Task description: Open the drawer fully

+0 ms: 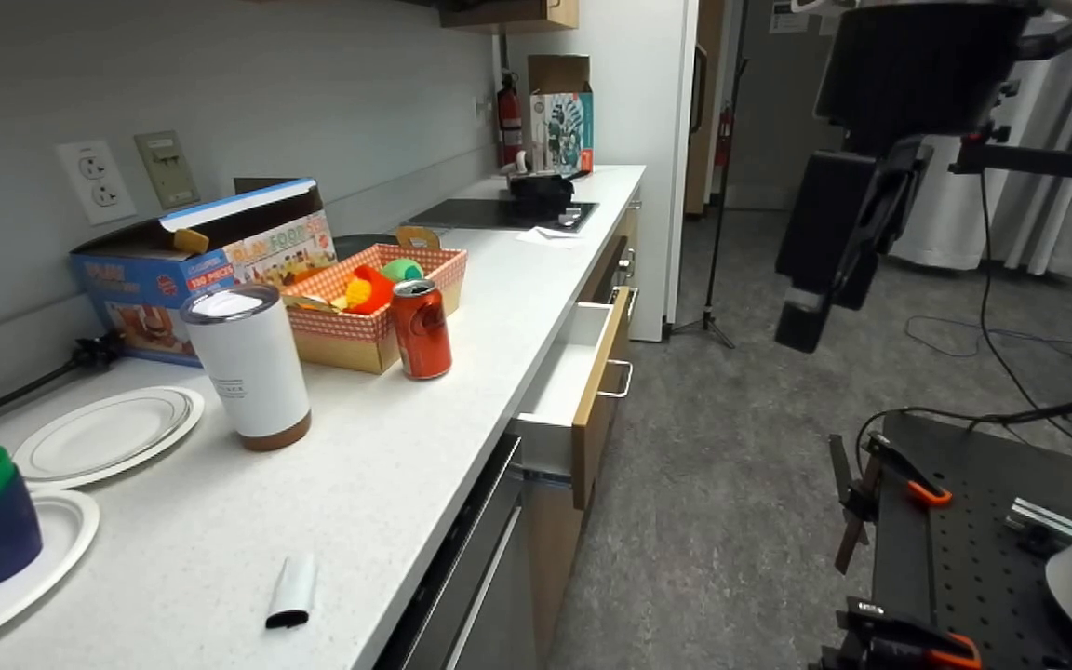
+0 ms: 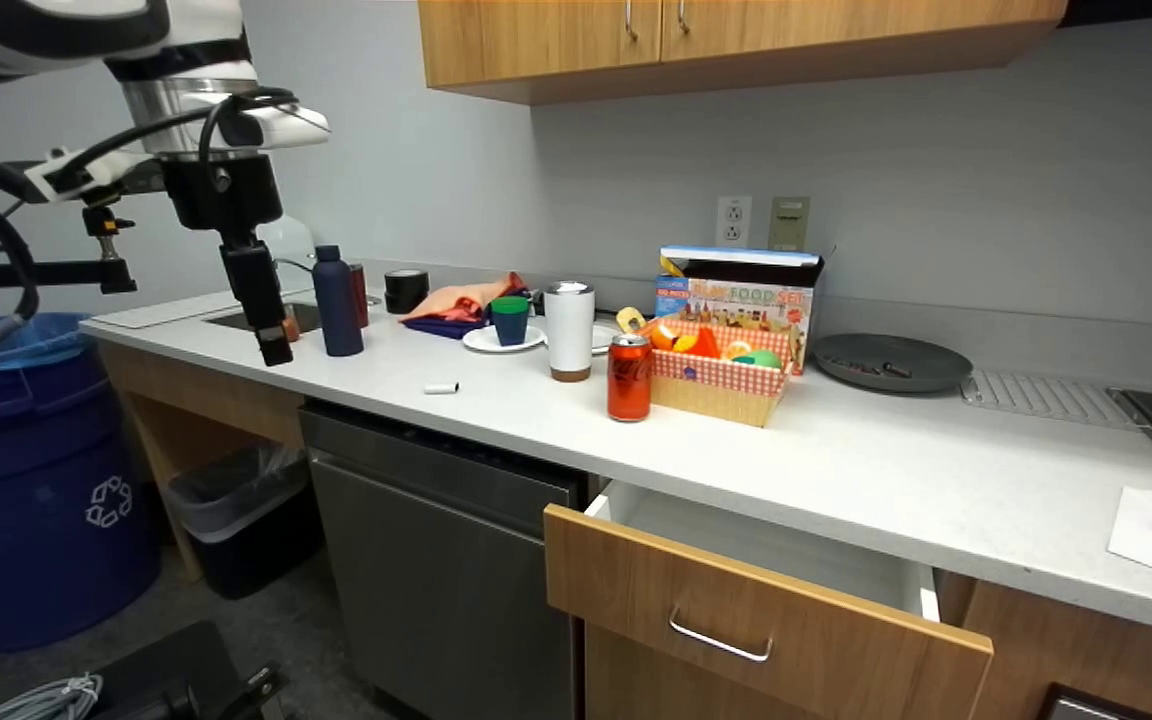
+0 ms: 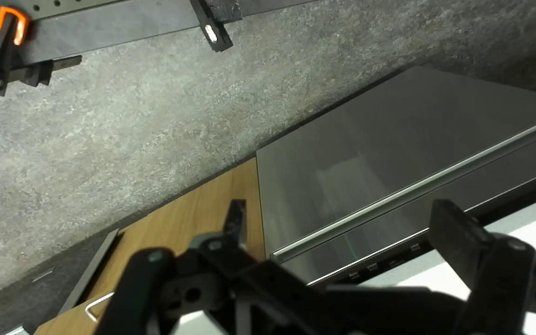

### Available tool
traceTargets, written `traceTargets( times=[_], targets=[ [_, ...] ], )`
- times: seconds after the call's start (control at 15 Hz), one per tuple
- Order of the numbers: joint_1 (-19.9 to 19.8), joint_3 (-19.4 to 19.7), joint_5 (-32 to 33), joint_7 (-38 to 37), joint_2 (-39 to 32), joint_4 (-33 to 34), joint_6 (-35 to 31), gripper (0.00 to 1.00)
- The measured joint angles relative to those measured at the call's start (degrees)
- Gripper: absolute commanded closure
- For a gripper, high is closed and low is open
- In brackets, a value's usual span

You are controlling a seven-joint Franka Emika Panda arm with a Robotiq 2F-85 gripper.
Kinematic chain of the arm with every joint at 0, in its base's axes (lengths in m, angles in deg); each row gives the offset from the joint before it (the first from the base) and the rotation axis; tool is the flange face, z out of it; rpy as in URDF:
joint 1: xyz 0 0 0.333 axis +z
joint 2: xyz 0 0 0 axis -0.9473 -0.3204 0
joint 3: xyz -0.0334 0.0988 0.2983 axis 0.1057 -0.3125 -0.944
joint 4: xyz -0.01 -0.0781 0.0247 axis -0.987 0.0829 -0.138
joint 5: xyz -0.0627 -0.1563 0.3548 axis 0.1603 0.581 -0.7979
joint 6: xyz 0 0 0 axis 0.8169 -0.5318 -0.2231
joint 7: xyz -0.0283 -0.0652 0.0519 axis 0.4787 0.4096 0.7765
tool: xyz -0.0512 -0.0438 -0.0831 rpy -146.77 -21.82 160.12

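- Drawer (image 2: 766, 602): stood pulled out beneath the bench (image 2: 886, 490), its wooden front projecting beyond the bench edge.
- Pincer (image 3: 340, 218): jaws were spread; hung before the bench, apart from it.
- Red can (image 2: 629, 380), checked basket (image 2: 716, 397): both stood on the bench.

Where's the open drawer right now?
In an exterior view, the drawer is at lower right, jutting from under the counter, just right of the dishwasher.
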Motion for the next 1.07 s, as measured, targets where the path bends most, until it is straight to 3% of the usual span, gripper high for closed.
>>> traceTargets(
  times=[0.27,0.6,0.8,1.07],
  targets=[
    [-6.2,3.5,6.3,0.0,-2.7,3.3,-1.7,0.0],
    [-15.4,8.7,14.3,0.1,-14.0,12.4,-6.4,0.0],
    [-18.4,11.0,18.4,-0.7,-21.8,17.0,-8.5,0.0],
    [-19.3,14.1,22.2,-2.2,-29.6,19.4,-12.0,0.0]
  ],
)
